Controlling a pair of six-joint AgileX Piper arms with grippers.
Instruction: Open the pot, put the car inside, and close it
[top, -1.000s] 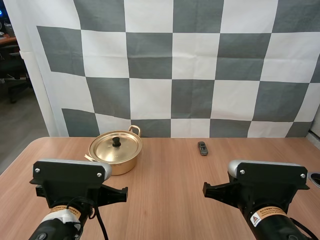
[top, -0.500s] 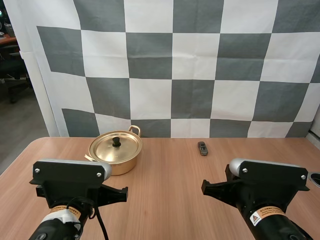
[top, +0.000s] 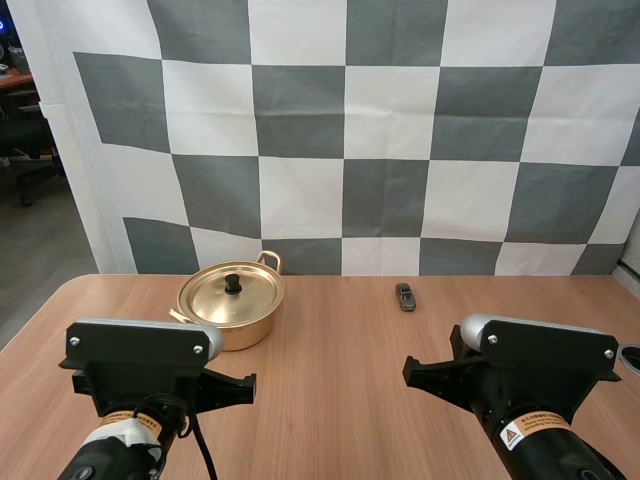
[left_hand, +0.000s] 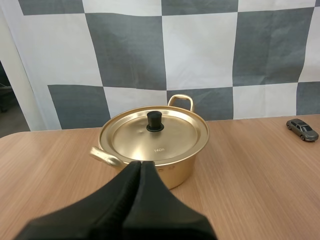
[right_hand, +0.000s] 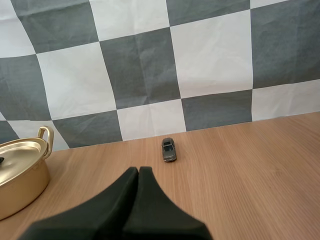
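On my left, the left gripper has its two black fingers pressed together into one dark wedge with nothing between them. It hangs above the wooden counter on the near side of the pot, short of it and not touching. In the left wrist view the wedge's tip points at the pot's near wall, just under the rim.

The pot is gold-coloured and stands on the left half of the counter, towards the back. It has two loop handles, one at its near left and one at its far right. The lid sits flat on the rim, closing the pot, with a black knob upright at its centre.

To the right of the pot, and well apart from it, a small grey toy car rests on its wheels on the bare wood, also near the back of the counter. Nothing touches it.

On my right, the right gripper is pressed together in the same way and holds nothing. It hovers over the counter on the near side of the car, clearly short of it. In the right wrist view its tip aims slightly to the pot's side of the car.
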